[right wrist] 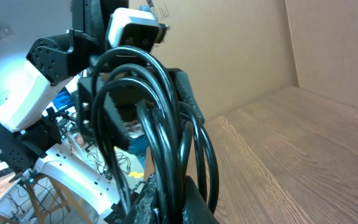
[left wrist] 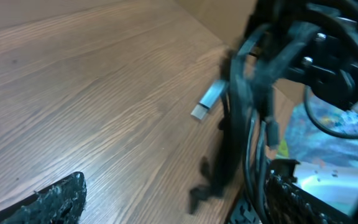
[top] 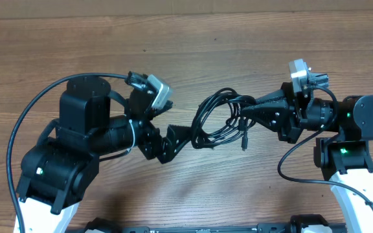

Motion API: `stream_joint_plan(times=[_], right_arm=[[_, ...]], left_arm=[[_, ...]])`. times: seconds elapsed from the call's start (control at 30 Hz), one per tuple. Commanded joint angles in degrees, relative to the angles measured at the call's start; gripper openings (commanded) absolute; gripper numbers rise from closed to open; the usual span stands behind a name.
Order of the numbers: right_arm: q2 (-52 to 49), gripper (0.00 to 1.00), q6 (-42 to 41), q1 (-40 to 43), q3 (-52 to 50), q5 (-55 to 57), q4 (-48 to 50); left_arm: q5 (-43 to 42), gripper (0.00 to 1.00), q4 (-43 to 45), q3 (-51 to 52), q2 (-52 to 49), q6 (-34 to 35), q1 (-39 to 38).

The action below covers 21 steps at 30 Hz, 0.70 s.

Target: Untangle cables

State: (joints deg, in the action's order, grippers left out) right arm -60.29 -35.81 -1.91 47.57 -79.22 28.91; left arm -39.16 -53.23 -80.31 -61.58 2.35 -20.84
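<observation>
The cables [top: 215,120] are a bundle of thin black loops held above the wooden table [top: 186,45] between the two arms. My right gripper [top: 243,115] is shut on the bundle's right side. In the right wrist view the loops [right wrist: 160,118] rise out of the closed fingers [right wrist: 179,199]. A black plug end [top: 243,142] hangs below. My left gripper [top: 177,141] is open at the bundle's lower left end. In the left wrist view its fingers [left wrist: 166,196] are wide apart. The cords [left wrist: 247,124] run past the right finger, and a silver plug [left wrist: 207,99] sticks out to the left.
A thick black robot cable [top: 18,129] arcs round the left arm, and another [top: 290,171] loops below the right arm. A brown cardboard wall [right wrist: 241,50] stands behind the table in the right wrist view.
</observation>
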Motion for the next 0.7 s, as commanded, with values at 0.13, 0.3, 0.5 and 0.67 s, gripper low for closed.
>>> stream_joint_plan(times=[0.13,0.3,0.5,0.67], right_arm=[[0.26,0.04,-0.42,0.22,1.25,1.11,0.42],[0.26,0.04,-0.42,-0.33,1.25,0.9,0.42],[0.26,0.04,-0.42,-1.09,1.25,0.44,0.42],[0.26,0.04,-0.42,-1.09,1.25,-0.17,0.39]], left_arm=[[-5.46,0.91,-0.24,-0.96,1.2,-4.37,0.35],[-5.84,0.89,0.37,-0.96,-0.52,-4.31,0.2],[-12.52,0.77,2.67,-0.96,-4.37,-4.33,0.2],[-13.42,0.55,3.39,-0.96,-6.64,-4.35,0.2]])
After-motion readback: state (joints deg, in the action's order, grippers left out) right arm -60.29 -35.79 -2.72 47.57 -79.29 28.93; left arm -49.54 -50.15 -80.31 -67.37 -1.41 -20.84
